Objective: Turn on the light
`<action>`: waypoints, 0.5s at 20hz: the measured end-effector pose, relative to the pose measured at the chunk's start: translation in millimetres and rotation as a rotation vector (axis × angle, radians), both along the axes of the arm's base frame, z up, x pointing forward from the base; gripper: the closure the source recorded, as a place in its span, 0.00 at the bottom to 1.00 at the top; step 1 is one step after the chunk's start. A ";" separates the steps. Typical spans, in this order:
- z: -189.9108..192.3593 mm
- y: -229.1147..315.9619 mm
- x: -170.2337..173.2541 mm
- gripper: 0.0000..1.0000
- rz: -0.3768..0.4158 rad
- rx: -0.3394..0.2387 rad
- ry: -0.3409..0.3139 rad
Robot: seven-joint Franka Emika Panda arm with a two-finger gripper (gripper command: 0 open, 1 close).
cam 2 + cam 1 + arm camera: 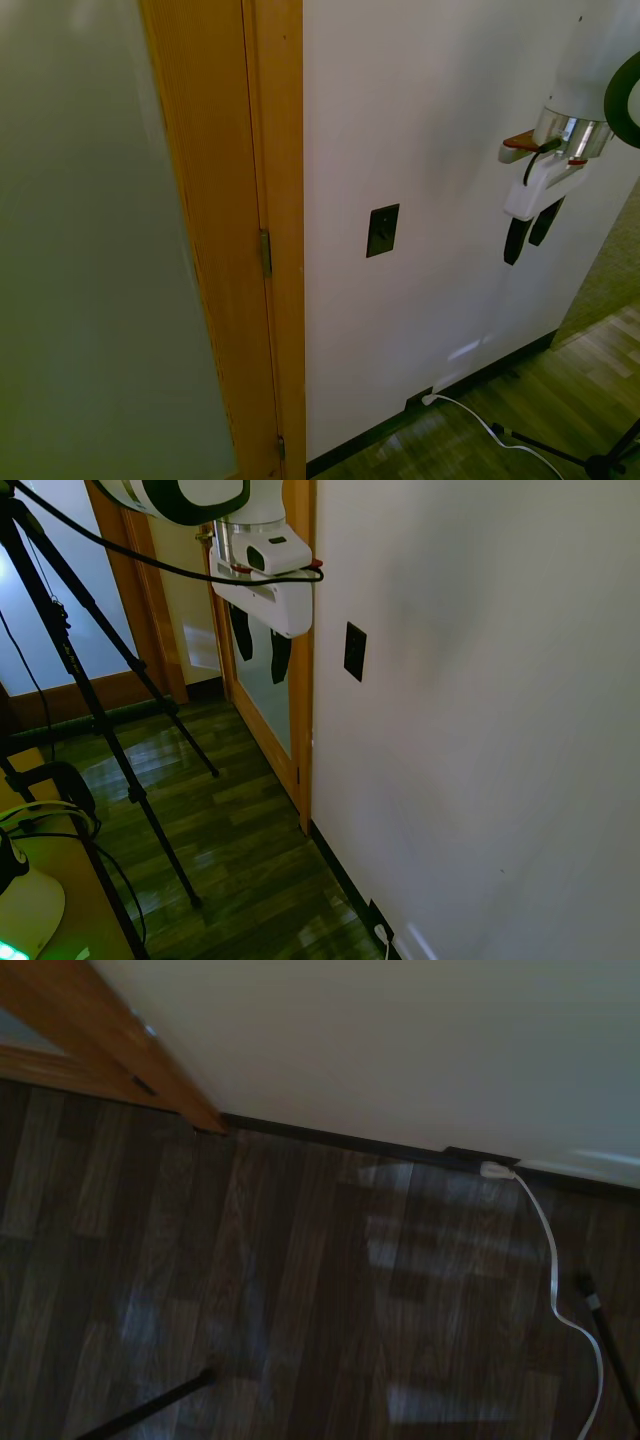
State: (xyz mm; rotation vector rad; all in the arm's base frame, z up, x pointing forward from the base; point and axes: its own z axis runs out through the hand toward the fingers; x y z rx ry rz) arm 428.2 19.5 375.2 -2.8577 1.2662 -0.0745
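Switch plate [355,651] for the light is the thing I must reach, but I begin from my pincer [260,650]. It hangs with its two dark fingers [241,632] pointing down, and there is a clear gap between them, so I read it as moderately wide and holding nothing. It is in free air, beside the white wall [480,700], and it touches neither the wall nor the plate.

In the first exterior view the pincer is in front of the wooden door frame [300,600], at nearly the same height as the plate. In the second exterior view the pincer [532,232] is well apart from the switch plate [382,230], with bare wall between them.

The plate is small, black and upright, flat on the wall, just beside the edge where the wall meets the door frame [275,200]. A frosted glass door [90,250] fills the space past the frame.

Lower down, along the dark baseboard [330,1138], a black socket [480,1155] carries a white plug [497,1170], and its white cord [560,1260] runs over the dark wooden floor [280,1300].
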 end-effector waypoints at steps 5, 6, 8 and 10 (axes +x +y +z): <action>1.9 8.9 8.6 0.00 0.003 0.000 -0.037; 2.1 15.1 13.9 0.00 0.006 0.001 -0.050; 0.4 29.1 30.5 0.00 0.007 0.007 -0.080; -5.4 40.8 51.5 0.00 0.002 0.021 -0.115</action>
